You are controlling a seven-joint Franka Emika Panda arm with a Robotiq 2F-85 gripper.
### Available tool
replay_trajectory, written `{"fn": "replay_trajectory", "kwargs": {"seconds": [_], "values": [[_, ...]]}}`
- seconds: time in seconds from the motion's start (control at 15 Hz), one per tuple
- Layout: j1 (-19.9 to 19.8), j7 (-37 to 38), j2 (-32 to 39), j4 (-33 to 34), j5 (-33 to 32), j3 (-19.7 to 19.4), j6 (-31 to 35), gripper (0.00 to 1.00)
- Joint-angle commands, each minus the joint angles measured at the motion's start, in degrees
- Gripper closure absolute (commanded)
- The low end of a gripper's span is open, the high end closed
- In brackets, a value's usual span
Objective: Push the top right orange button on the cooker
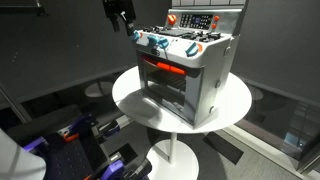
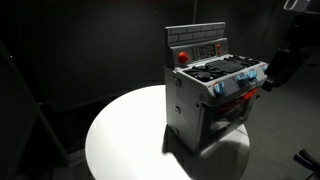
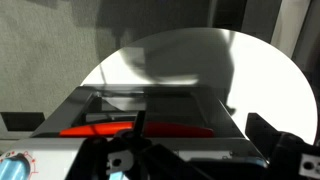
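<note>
As cooker point(image 1: 190, 75) stands upright, orange button point(image 1: 218, 19) faces front, right end.

The cooker point(image 1: 215, 80) looks like silver-grey plastic with a dull metallic sheen; the handle point(image 1: 163, 68) on its front is glossy red plastic. The table point(image 1: 128, 95) beneath it is smooth, matt white.

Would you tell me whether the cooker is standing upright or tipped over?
Upright: in both exterior views the cooker stands on its base on the round white table, back control panel on top.
</note>
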Motion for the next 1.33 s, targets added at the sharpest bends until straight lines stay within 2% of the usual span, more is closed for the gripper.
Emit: {"fn": "replay_trajectory", "kwargs": {"seconds": [0.0, 0.2, 0.6, 1.27], "values": [[0.5, 0.2, 0.0, 0.1, -0.3, -0.6, -0.1, 0.0], [0.5, 0.2, 0.0, 0.1, -0.3, -0.6, -0.1, 0.0], [-3.5, 4.4, 2.3, 3.9, -7.3, 0.3, 3.0, 0.0], [-11.1, 14.5, 14.6, 15.6, -23.1, 0.2, 11.3, 0.0]]}}
